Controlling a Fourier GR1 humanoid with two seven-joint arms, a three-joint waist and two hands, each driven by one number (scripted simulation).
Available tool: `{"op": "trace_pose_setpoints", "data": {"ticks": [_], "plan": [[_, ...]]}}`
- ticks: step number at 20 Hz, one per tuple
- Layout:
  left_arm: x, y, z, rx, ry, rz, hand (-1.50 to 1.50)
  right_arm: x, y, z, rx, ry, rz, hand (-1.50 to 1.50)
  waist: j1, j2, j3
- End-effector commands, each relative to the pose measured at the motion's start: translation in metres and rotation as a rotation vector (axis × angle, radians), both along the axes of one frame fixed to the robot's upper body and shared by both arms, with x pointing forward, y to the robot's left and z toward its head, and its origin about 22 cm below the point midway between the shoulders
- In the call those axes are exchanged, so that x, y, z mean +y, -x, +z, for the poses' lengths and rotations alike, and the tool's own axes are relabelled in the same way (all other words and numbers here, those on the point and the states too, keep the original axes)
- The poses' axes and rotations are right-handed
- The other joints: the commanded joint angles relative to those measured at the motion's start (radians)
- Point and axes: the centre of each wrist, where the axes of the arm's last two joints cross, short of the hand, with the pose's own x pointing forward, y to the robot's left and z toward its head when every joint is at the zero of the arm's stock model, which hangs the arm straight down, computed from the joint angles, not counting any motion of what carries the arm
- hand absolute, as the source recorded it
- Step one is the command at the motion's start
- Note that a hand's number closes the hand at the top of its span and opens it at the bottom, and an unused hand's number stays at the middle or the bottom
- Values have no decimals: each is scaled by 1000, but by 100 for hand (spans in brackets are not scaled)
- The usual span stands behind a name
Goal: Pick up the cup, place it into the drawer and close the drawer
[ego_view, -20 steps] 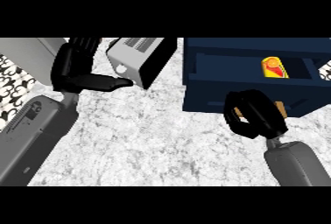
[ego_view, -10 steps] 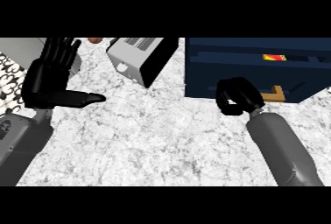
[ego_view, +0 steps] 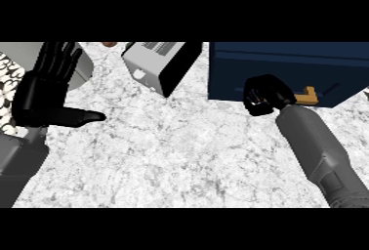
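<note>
Marble counter (ego_view: 180, 161), right hand (ego_view: 268, 93) curled against drawer (ego_view: 288, 63) front

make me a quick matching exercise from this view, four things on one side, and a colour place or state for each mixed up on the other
Things
1. left hand
2. right hand
3. toaster
4. handle

Descriptions
A. tan-orange, on the dark blue drawer unit
B. fingers curled, against the drawer unit's front
C. fingers straight and pointing up, at the view's left
D. grey and black, at the top middle of the counter

Pairs: 1-C, 2-B, 3-D, 4-A
</note>
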Motion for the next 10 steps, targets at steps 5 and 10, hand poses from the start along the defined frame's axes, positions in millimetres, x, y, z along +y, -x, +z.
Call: {"op": "trace_pose_setpoints", "data": {"ticks": [5,10], "plan": [[-10,1,-6,10,13,-68,-150,-29,-22,35,2,-48,-103,150,32,34,6],[-17,6,-15,20,23,-83,-150,-41,-22,39,-13,-82,-107,150,43,36,6]]}}
